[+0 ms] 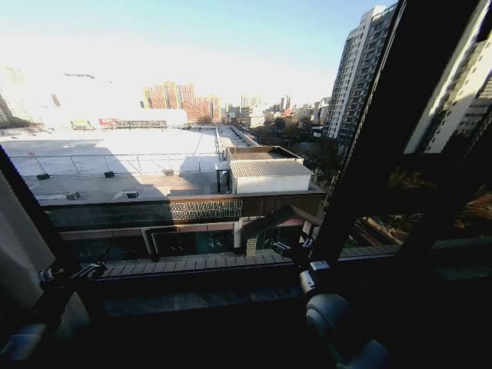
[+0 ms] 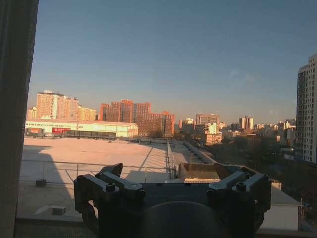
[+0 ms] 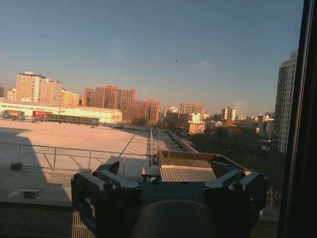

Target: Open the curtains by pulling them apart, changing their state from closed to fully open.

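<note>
Both grippers empty with fingers apart, left gripper low beside the curtain bunched just outboard of it, right gripper near the window frame; glass between uncovered, so curtains look open.

pale off-white fabric curtain panel: plain, shaded grey-beige at the window's left edge | thick dark window frame bar: black, unpatterned | left arm's black metal tool: matte black with dark bolt heads | right arm's black metal tool: same matte black | sky: clear blue fading to pale orange
</note>
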Controlling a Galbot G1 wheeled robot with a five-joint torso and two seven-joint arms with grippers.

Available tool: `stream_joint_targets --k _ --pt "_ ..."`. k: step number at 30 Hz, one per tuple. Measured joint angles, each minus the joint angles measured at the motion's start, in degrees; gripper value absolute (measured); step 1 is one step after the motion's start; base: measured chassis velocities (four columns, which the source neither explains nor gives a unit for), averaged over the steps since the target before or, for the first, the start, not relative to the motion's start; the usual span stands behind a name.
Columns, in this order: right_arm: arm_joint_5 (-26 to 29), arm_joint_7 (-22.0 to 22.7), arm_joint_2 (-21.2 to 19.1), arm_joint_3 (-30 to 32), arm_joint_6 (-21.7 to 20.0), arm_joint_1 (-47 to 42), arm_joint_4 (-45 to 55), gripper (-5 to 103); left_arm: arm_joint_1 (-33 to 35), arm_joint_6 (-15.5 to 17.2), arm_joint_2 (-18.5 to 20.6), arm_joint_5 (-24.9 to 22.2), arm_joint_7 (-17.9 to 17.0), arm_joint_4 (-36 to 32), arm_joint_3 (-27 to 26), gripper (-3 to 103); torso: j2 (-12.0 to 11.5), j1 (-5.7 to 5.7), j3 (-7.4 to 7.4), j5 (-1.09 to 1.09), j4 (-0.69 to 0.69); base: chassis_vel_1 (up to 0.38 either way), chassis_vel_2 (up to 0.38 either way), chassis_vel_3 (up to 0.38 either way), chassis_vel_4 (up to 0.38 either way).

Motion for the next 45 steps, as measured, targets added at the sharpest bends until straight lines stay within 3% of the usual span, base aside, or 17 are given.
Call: stream_joint_targets --k 6,13,17,26,45 --pt "0.5 0.0 -0.3 0.3 0.0 0.8 -0.8 100 -0.3 0.1 -0.3 2.0 -2.4 -0.4 3.1 100 0.0 0.0 0.0 0.0 0.0 -0.132 -0.249 0.151 0.242" --pt "0.7 0.0 -0.3 0.3 0.0 0.9 -1.5 100 -1.0 2.7 -2.0 7.4 -12.2 -2.5 11.4 100 0.0 0.0 0.0 0.0 0.0 -0.258 -0.323 0.24 0.322" --pt "0.7 0.0 -0.3 0.3 0.1 1.0 -1.5 100 -1.1 3.0 -2.7 9.8 -14.4 -3.2 15.1 100 0.0 0.0 0.0 0.02 0.0 -0.293 -0.341 0.289 0.356" --pt "0.8 0.0 -0.2 0.4 0.1 0.9 -1.7 100 -0.9 4.5 -2.7 11.0 -14.6 -4.9 18.1 100 0.0 0.01 0.01 0.03 0.0 -0.324 -0.408 0.315 0.413" --pt "0.6 -0.1 0.2 0.5 0.3 0.8 -2.5 100 -0.4 4.7 -2.5 10.9 -14.1 -5.2 17.7 100 0.0 0.01 0.01 0.0 -0.01 -0.298 -0.401 0.294 0.411"
